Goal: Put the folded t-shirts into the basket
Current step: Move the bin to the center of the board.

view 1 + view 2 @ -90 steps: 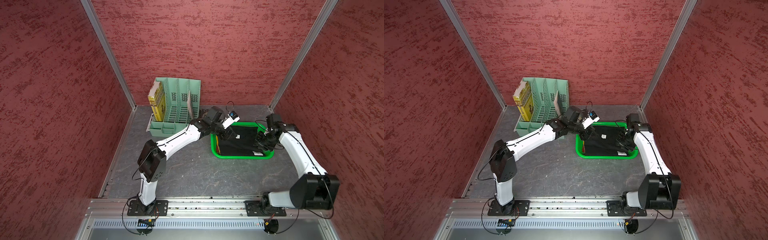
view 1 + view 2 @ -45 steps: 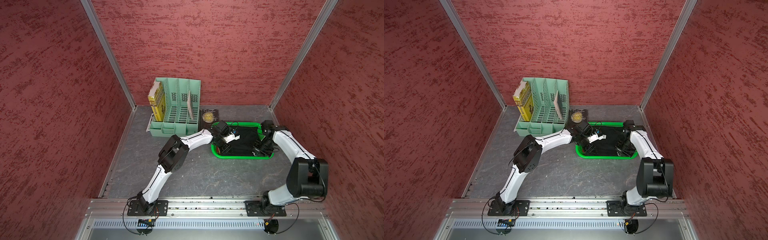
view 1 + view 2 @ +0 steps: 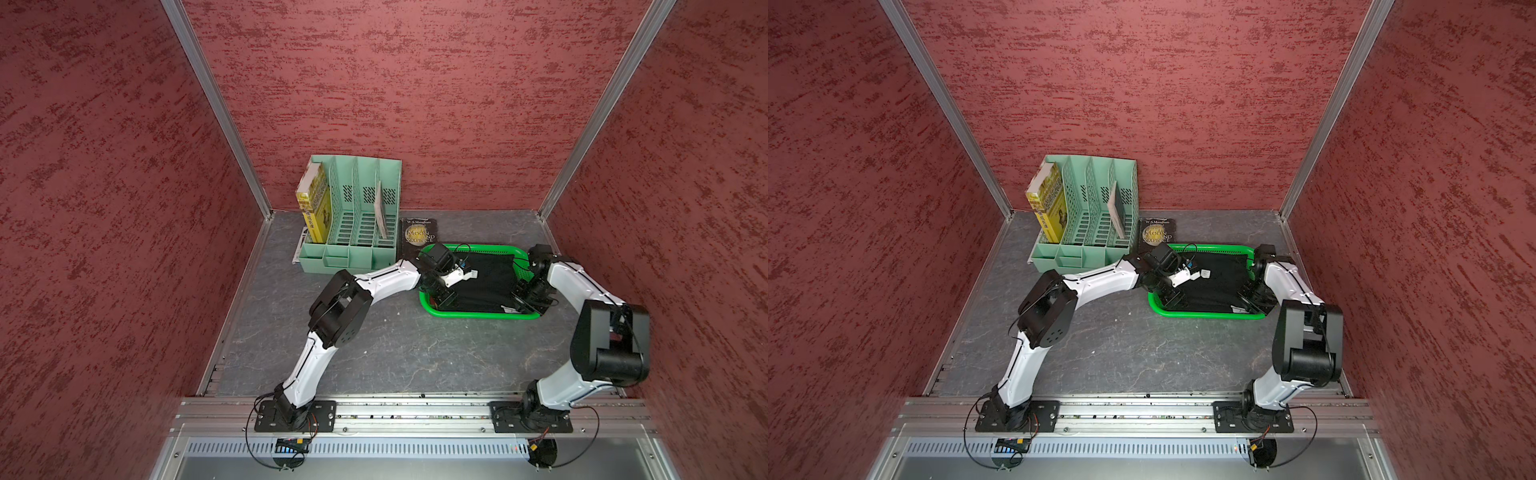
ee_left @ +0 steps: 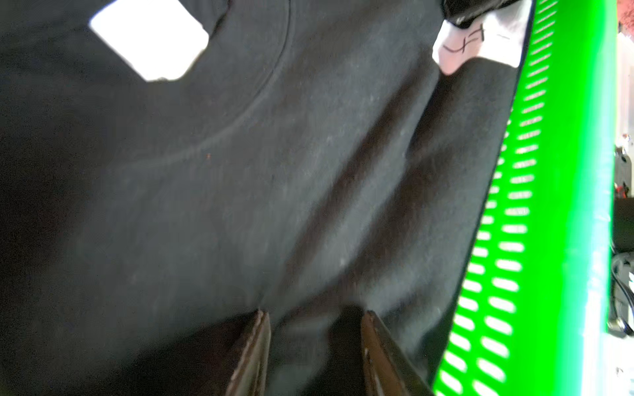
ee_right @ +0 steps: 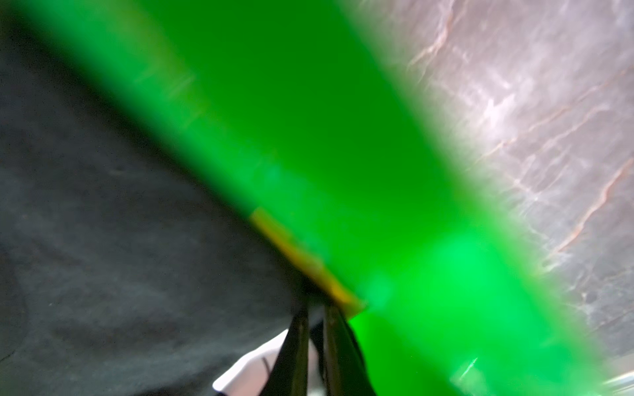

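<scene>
Left wrist view is filled with the black t-shirt (image 4: 240, 171): flat, dark, faintly linty cloth with a curved seam, 1 plain white tag (image 4: 147, 37) and 1 white patch (image 4: 480, 41) carrying pen strokes. It lies inside the basket (image 4: 566, 205), a bright green plastic tub with rows of slots in its wall. In both top views the basket stands on the grey table (image 3: 374, 340).

The left claw (image 4: 314, 315) sits at the shirt's left end. Its 2 fingers (image 4: 254, 343) are part-way apart against the black cloth, with nothing clamped between them, and creases fan out from that spot. The right claw (image 5: 314, 308) is at the opposite end, hard by the basket wall. Its jaws are drawn to a thin slit on the shirt's edge. Just there, under the black cloth, a sliver of a mustard yellow t-shirt (image 5: 302, 257) peeks out against the green.

From where I stand I count 2 shirts on show, 1 basket and 2 claws, both claws down inside the basket.
</scene>
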### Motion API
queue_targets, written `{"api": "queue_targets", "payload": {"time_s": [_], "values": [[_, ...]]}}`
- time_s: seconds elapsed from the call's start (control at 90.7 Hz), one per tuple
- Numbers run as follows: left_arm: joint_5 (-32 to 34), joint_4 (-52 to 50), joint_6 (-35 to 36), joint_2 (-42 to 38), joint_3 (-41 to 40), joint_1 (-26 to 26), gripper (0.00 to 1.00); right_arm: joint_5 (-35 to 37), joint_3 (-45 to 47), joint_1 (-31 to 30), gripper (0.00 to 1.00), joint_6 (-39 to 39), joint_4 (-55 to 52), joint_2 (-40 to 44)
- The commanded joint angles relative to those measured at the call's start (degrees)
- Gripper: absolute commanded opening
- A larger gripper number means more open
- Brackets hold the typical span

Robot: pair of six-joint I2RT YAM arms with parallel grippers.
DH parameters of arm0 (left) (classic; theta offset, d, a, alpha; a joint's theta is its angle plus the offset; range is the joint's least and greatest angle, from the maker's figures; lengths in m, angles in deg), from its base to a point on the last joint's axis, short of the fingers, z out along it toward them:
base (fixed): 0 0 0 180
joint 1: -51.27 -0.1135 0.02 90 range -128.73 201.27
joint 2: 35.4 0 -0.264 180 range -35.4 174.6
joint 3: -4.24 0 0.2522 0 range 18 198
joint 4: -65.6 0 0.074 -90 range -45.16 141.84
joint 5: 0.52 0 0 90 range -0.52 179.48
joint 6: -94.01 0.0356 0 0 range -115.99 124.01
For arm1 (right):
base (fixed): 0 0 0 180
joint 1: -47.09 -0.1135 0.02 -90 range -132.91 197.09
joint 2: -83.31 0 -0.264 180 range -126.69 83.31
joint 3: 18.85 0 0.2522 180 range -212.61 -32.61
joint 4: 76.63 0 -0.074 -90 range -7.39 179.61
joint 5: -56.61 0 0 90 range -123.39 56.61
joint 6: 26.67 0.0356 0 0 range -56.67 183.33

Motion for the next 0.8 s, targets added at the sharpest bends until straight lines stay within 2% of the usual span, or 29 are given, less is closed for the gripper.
{"api": "queue_targets", "payload": {"time_s": [0.0, 0.077, 0.209, 0.529, 0.573, 0.716, 0.793], "values": [[0.71, 0.20, -2.45, -6.45, -6.94, -1.55, 0.47, -1.24, 3.64, 0.13, 0.15, 0.34, -2.42, 4.48], [1.58, -1.01, -2.17, -10.56, -11.20, -1.26, 0.48, -2.46, 7.10, 0.15, 0.17, 0.23, -2.52, 10.33], [4.11, 0.77, -5.99, -17.13, -21.11, -1.17, 0.48, -2.12, 9.99, 0.14, 0.19, -0.45, -3.56, 17.13], [11.81, 2.92, -19.42, -33.53, -44.86, -0.54, 0.48, -6.09, 11.01, -0.44, 0.25, -1.94, -2.31, 20.81], [11.54, 4.33, -21.50, -36.71, -48.46, -0.07, 0.48, -8.58, 11.16, -0.75, 0.28, -2.60, -1.38, 21.81], [13.94, 6.37, -27.64, -48.98, -56.61, 1.19, 0.50, -20.03, 11.66, -3.70, 0.47, -6.04, 4.53, 28.00], [17.78, 6.78, -30.04, -54.12, -59.53, 1.09, 0.51, -19.94, 10.42, -5.06, 0.54, -5.55, 5.51, 31.31]]}}
